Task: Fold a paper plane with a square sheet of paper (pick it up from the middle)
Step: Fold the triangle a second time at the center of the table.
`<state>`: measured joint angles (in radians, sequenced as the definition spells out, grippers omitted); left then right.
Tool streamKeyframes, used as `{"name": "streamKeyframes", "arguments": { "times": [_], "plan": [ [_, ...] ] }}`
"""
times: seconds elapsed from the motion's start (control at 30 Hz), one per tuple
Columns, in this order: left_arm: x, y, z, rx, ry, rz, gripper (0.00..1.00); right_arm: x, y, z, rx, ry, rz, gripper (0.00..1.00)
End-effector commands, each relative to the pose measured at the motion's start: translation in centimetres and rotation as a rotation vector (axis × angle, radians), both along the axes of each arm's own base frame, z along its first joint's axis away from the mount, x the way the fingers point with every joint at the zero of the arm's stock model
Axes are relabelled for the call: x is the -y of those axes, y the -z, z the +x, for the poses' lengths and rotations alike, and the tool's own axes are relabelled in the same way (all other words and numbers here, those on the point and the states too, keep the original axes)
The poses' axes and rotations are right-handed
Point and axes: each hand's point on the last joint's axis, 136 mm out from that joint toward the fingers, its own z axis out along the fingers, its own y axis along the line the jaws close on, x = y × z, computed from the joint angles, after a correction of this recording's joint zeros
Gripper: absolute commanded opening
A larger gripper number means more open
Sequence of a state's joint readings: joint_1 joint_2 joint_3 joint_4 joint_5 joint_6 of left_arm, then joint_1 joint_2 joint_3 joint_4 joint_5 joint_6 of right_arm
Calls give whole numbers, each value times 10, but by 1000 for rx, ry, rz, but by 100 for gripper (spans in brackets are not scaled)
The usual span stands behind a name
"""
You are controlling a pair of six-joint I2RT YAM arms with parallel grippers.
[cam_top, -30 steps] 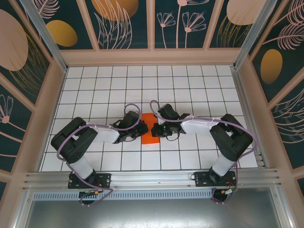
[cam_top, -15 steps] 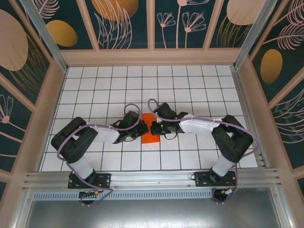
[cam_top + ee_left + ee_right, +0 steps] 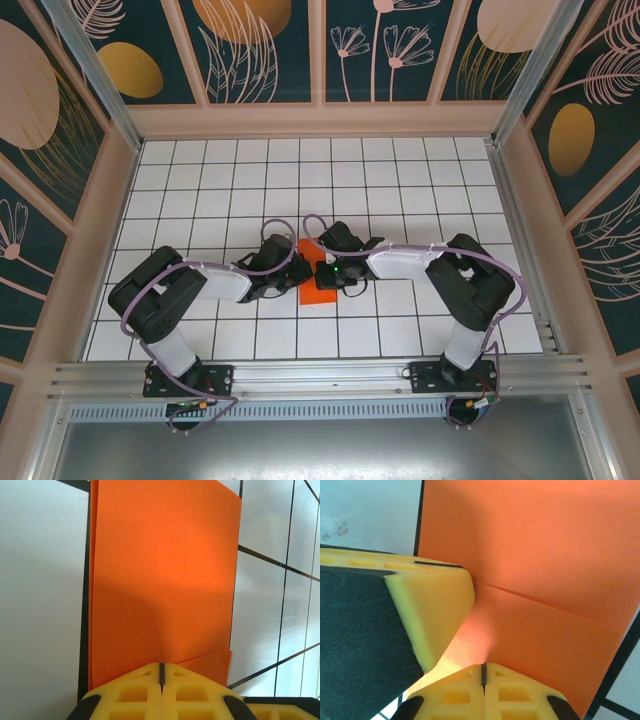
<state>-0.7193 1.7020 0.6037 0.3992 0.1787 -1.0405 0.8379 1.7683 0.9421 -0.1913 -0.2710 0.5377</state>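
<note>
Two closed jaws touch folded paper [image 3: 160,580]; right wrist shows fold line [image 3: 545,605].

One sheet of paper [image 3: 165,575], two tools: left tool [image 3: 161,672], right tool [image 3: 484,671]

Orange-red paper [image 3: 160,570], yellow foam pads [image 3: 130,695], white black-gridded table [image 3: 200,180], teal floral walls [image 3: 260,50]

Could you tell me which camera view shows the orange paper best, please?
The left wrist view: the orange paper appears clearest there, both long edges showing. The right wrist view gives a close-up with a fold edge; the top external view, a small, partly covered patch.
</note>
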Motion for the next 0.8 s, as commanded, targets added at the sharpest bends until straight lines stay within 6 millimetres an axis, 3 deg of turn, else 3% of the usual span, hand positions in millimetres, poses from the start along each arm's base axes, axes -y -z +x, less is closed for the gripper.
{"name": "streamKeyframes", "arguments": {
  "times": [0.0,0.27,0.47,0.77],
  "plan": [
    [-32,51,-33,-156,-20,153,0,2,9,-7,-38,-22,-26,0],
    [-42,58,-36,-175,-46,191,0,12,15,-11,-29,-71,-71,0],
    [-49,63,-39,-189,-64,221,0,19,8,-27,-38,-146,-56,0],
    [-50,63,-39,-190,-69,224,0,46,14,-48,-82,-142,-78,0]
  ]
}}
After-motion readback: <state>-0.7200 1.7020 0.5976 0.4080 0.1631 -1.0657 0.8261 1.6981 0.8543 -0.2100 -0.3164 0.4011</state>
